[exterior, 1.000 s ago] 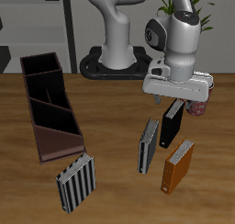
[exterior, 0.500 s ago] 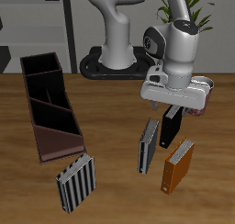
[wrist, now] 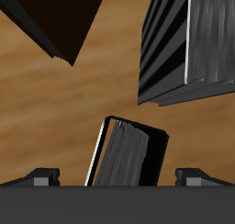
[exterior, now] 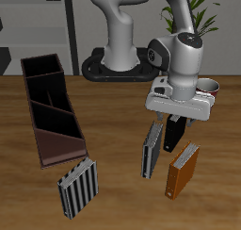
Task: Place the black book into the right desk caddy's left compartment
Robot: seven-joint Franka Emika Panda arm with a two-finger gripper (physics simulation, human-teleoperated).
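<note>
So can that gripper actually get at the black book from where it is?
Probably yes: the gripper hangs right above the black book, jaws open on either side, with nothing between them.

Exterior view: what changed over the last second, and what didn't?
The gripper came down over the black book, jaws open either side of it, nothing gripped yet. The black book, the two striped books, the orange book and the right desk caddy stayed put.

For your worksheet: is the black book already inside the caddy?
No. The black book stands on the table under the gripper, apart from the caddy.
</note>
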